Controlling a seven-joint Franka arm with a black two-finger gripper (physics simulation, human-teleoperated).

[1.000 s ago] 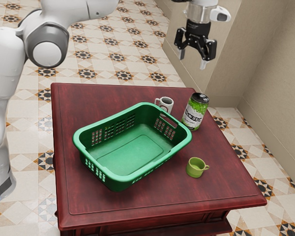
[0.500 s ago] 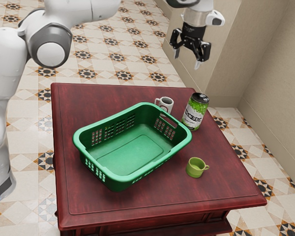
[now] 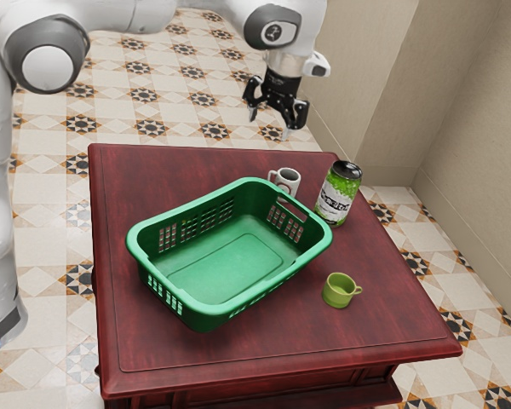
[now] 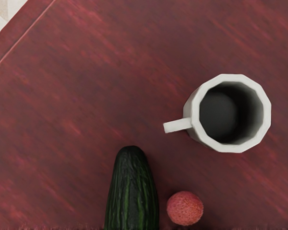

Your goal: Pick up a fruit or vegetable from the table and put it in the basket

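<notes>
Gripper [image 3: 270, 126] is shifting toward the exterior view's left and sitting lower than half a second ago, fingers spread, nothing pinched. Below it, a cucumber [image 4: 132, 191] is lying on the table [image 4: 62, 96], dark green, ridged, with lighter streaks and a rounded tip; a small round pinkish-red fruit [image 4: 185, 208] with rough skin is resting just beside it. Basket [image 3: 226, 264], mug [image 4: 196, 115], cup [image 3: 336, 294] and can [image 3: 336, 200] are staying put. Green basket is standing lower than the gripper, showing its bare floor. White mug, below the gripper and near both produce items, is showing a dark inside.
</notes>
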